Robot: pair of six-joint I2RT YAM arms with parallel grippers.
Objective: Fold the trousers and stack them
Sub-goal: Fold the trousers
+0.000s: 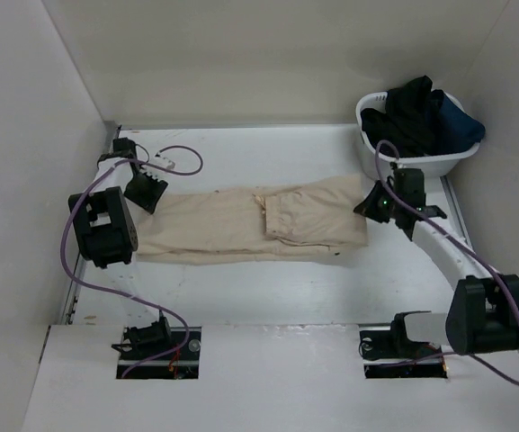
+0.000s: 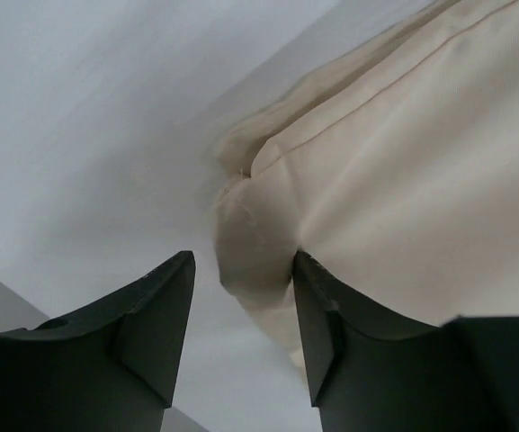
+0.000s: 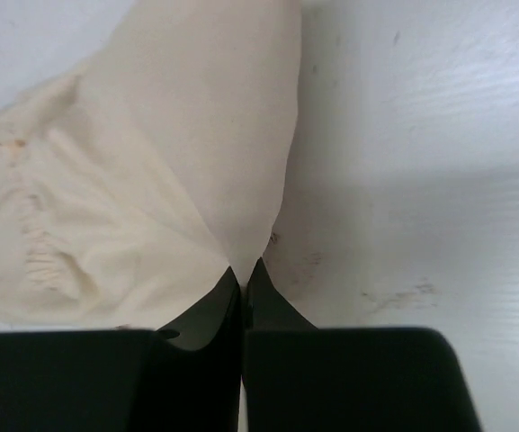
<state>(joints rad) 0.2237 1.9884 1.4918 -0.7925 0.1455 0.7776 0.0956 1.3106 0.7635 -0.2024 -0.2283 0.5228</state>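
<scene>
Trousers lay flat across the table, one end doubled over. Left gripper was at the left end, jaws partly open around a cloth corner. Right gripper was pinched tight on the right edge.

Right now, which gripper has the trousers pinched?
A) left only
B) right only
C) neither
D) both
B: in the right wrist view the right gripper is shut on the right edge of the trousers, while the left gripper stands open at the other end.
</scene>
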